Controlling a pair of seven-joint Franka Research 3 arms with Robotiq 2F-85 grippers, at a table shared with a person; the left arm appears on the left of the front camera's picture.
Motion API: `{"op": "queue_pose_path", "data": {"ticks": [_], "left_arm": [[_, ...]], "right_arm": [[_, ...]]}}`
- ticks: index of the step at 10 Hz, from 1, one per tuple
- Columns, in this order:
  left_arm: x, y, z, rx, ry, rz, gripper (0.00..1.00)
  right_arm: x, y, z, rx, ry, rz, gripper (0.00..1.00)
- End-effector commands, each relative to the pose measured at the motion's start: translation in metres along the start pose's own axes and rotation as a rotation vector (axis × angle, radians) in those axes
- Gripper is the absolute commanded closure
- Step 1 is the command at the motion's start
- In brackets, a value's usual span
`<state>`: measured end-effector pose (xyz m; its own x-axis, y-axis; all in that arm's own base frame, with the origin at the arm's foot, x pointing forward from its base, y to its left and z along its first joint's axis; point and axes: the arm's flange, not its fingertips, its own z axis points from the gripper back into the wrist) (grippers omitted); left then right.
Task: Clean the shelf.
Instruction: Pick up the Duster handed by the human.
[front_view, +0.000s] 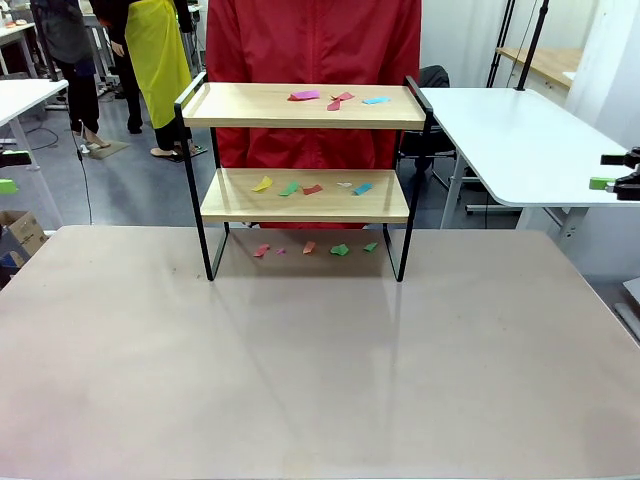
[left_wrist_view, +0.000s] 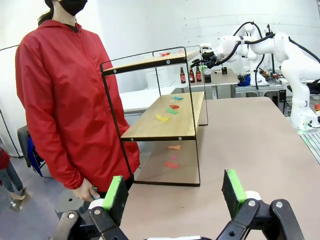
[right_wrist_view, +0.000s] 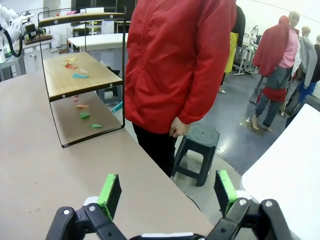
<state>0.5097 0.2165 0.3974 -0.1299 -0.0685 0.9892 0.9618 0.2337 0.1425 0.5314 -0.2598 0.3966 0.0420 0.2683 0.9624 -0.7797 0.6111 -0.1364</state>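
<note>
Uncleaned shelf (front_view: 240, 105); left gripper (left_wrist_view: 173, 190) and right gripper (right_wrist_view: 167, 191) both spread wide, empty.
The shelf stands at the table's (front_view: 300, 380) far side; coloured paper scraps (front_view: 288, 188) lie on both boards and underneath, so all the cleaning appears left.

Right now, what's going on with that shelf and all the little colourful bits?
Nobody is touching anything yet. The two-tier light wooden shelf with a thin black metal frame stands on the beige table, with small colourful scraps scattered on both boards and on the table beneath it. A person in a red jacket stands behind it, arms down. The left gripper and right gripper are open and empty, away from the shelf. Cleaning has not started.
</note>
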Motion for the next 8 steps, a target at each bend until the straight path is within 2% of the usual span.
{"op": "queue_pose_path", "data": {"ticks": [1,8], "left_arm": [[0.0023,0.0002,-0.0011,-0.004,0.006,-0.004,0.00],[0.0023,0.0002,-0.0011,-0.004,0.006,-0.004,0.00]], "right_arm": [[0.0048,-0.0006,-0.0016,-0.001,0.008,-0.015,0.00],[0.0048,-0.0006,-0.0016,-0.001,0.008,-0.015,0.00]]}}
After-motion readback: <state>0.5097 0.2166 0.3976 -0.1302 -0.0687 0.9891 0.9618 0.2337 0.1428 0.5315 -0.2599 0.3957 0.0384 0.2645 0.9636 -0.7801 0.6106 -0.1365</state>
